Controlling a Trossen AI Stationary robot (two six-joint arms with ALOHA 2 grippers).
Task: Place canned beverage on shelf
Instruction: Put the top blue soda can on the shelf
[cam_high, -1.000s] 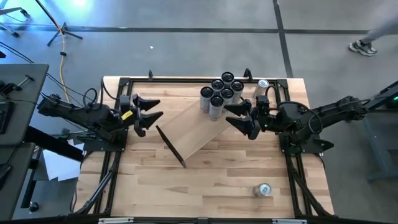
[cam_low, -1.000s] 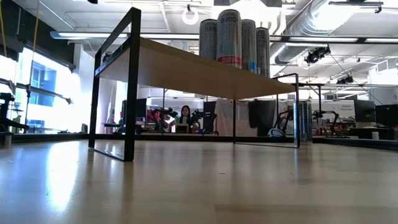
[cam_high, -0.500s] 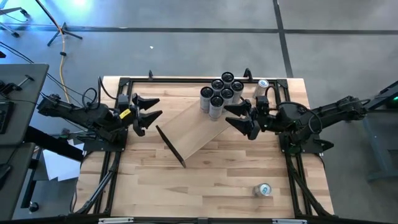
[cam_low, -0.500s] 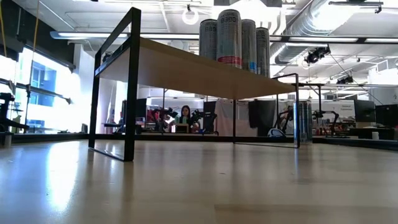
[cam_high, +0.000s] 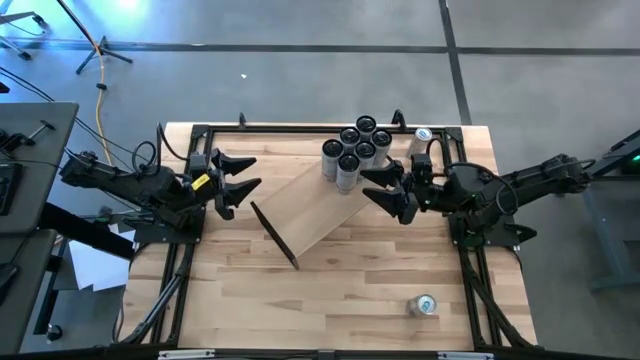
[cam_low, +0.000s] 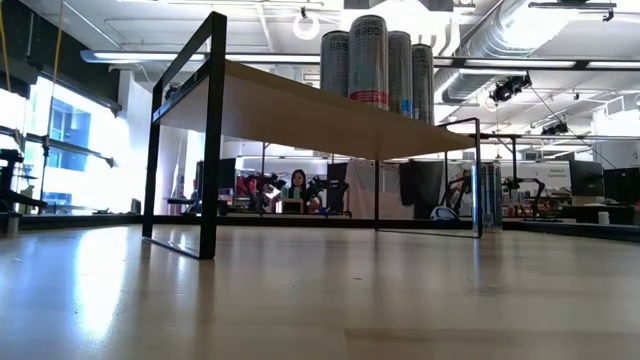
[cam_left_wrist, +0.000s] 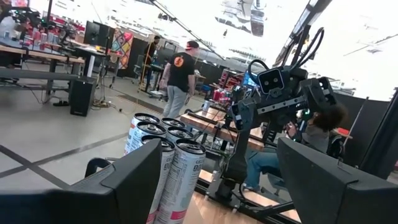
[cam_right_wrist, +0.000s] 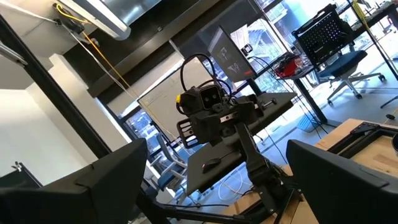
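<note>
Your left end effector (cam_high: 243, 176) and right end effector (cam_high: 385, 190) hung released, empty; the shelf (cam_high: 318, 205) held perhaps six cans (cam_high: 355, 148) at twelve o'clock.

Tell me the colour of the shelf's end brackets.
Black, seen best in the low view on the near bracket of the shelf.

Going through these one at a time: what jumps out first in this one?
A tight cluster of cans stands on the far end of the shelf, which lies at an angle mid-table. Two more cans sit off it: one at the table's far right corner, one near the front right edge. Both hands hover open on either side, left hand and right hand, holding nothing.
</note>
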